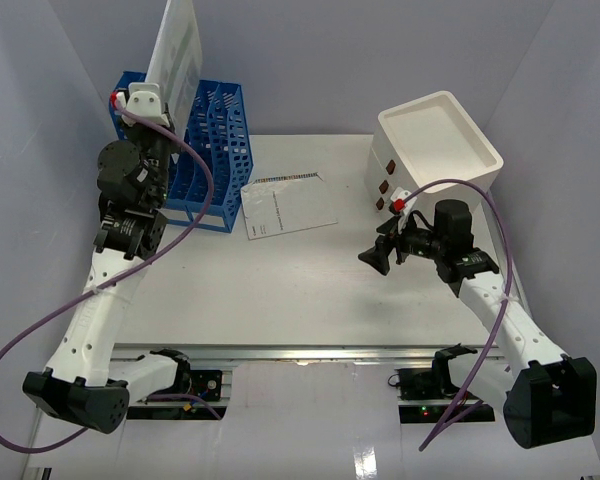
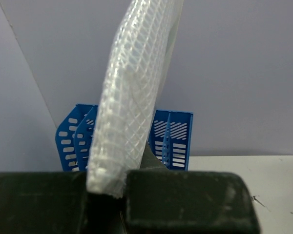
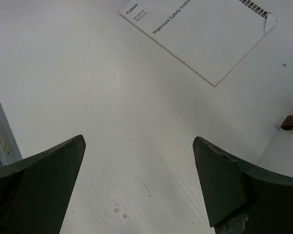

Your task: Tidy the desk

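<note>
Left gripper point(image 2: 107, 192) clamps a translucent mesh pouch point(image 2: 132, 97) upright above the blue file rack point(image 1: 215, 150); right gripper point(image 3: 139, 180), spread wide, hovers over the desk point(image 1: 280, 290) right of that rack.

We see plain pale lavender-grey walls point(image 1: 360, 60) closing the cell in at the back, left and right. Light is even and diffuse, with only soft shadows on the white table point(image 1: 280, 290). It has a metal rail point(image 1: 310, 352) along its near edge, and a cream drawer cabinet point(image 1: 440, 140) sits at the far right.
</note>
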Robot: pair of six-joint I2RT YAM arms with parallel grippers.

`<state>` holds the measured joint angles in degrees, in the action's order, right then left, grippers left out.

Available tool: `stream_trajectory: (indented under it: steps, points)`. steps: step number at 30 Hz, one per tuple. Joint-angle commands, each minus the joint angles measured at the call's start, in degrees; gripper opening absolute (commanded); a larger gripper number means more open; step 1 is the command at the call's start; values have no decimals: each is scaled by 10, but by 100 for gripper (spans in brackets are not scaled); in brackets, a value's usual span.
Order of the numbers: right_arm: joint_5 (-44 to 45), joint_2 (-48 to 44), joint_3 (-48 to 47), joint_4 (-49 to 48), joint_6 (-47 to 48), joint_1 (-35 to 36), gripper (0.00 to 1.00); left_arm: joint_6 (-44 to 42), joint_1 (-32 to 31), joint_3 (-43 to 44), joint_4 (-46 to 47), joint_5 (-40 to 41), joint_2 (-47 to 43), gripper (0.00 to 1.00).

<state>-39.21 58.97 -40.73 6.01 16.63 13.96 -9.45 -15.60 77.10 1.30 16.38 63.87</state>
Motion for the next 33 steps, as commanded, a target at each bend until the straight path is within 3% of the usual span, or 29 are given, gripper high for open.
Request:
stream_trajectory:
  steps: [1, 10, 23, 30, 33]
  points:
    - [-35, -14, 1, -38, 18, -8, 97, 15, 45, 23, 38, -16, 14, 0]
    - [-38, -18, 4, -38, 23, -21, 97, 124, 114, 12, 14, -148, 48, 0]
    - [-41, -14, 5, -37, 25, -26, 97, 74, 144, -13, 25, -179, 63, 0]
    - [-46, -16, 6, -37, 25, -31, 97, 127, 221, -43, 108, -329, 124, 0]
    - [-48, -15, 6, -37, 25, -31, 97, 122, 232, -24, 103, -378, 166, 0]
